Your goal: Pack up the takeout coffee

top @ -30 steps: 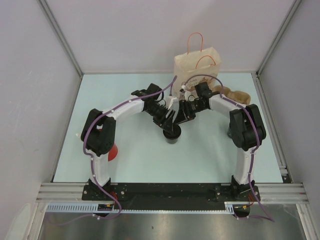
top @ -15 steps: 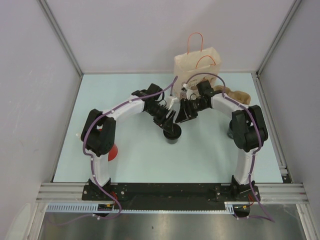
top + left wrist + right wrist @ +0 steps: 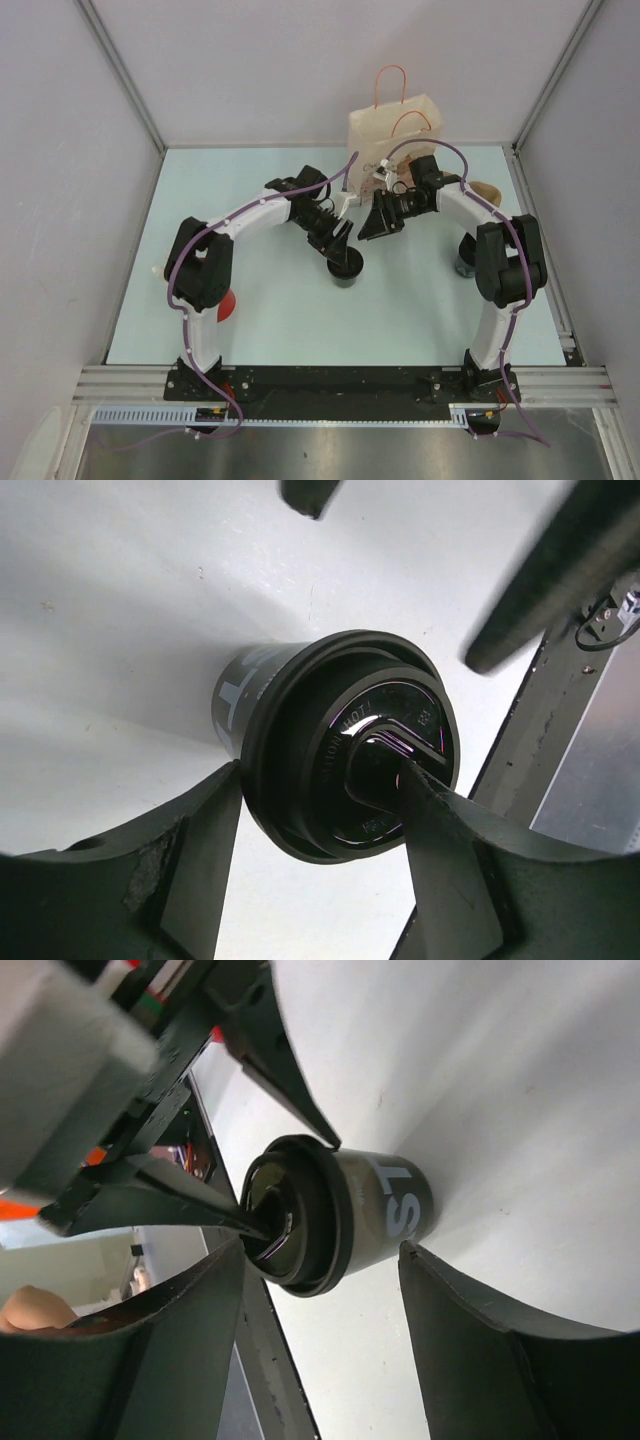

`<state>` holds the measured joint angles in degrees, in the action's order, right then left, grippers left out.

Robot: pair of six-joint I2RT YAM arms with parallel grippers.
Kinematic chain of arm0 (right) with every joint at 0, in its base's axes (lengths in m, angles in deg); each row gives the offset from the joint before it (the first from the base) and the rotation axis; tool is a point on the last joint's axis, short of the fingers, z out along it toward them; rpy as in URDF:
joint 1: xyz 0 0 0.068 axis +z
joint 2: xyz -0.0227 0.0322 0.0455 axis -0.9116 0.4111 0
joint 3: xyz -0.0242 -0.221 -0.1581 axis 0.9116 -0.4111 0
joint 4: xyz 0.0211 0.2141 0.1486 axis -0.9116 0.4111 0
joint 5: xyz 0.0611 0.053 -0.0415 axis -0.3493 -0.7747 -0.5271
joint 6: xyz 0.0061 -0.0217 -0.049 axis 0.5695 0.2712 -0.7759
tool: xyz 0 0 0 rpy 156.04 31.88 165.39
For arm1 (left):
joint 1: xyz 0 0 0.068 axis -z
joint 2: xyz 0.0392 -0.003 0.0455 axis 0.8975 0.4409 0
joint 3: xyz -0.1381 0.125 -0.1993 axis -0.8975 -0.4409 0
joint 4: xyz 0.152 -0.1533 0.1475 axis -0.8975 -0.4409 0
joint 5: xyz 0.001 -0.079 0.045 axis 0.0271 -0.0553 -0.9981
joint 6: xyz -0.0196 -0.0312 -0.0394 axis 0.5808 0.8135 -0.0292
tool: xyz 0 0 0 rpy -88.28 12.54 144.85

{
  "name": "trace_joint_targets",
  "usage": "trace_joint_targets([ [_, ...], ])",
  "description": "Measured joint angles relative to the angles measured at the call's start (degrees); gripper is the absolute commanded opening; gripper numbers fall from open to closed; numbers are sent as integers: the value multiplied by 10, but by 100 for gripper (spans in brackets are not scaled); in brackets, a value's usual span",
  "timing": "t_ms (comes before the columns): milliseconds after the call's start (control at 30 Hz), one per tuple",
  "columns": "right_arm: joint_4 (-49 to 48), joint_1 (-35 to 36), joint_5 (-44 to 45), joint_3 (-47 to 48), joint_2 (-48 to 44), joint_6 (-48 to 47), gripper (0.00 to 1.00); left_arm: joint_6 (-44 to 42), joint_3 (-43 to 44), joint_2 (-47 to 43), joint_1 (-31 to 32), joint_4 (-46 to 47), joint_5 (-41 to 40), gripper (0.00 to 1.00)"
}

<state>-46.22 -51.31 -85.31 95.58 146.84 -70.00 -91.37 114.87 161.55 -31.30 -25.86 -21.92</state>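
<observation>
The black takeout coffee cup (image 3: 345,271) stands upright mid-table with its black lid (image 3: 340,730) on. My left gripper (image 3: 337,243) hangs over it, open. In the left wrist view one finger (image 3: 205,850) lies against the lid's rim and the other fingertip (image 3: 430,810) rests over the lid's sunken top. My right gripper (image 3: 379,224) is open and clear of the cup, up and to its right. In the right wrist view the cup (image 3: 390,1210) shows ahead between its spread fingers (image 3: 470,1330), untouched by them.
A brown paper bag (image 3: 393,135) with red handles stands upright at the back, just behind the right gripper. A brown cardboard piece (image 3: 484,189) lies at the right. A red object (image 3: 228,305) sits by the left arm. A dark object (image 3: 461,266) sits by the right arm.
The right gripper has opened, let go of the cup and drawn back up and to the right. The left gripper has stayed over the lid.
</observation>
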Motion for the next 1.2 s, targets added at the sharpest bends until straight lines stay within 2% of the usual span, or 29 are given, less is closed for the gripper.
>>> trace_joint_targets([
  [433, 88, 8, 14, 2, -20, -90, 70, -19, 52, 23, 10, -35, -30, 75],
  [967, 112, 21, 24, 2, -41, -122, 72, -29, 99, 23, 9, -48, -41, 79],
  [1200, 117, 21, 45, 1, -64, -143, 80, -33, 125, 6, 6, -69, -43, 87],
])
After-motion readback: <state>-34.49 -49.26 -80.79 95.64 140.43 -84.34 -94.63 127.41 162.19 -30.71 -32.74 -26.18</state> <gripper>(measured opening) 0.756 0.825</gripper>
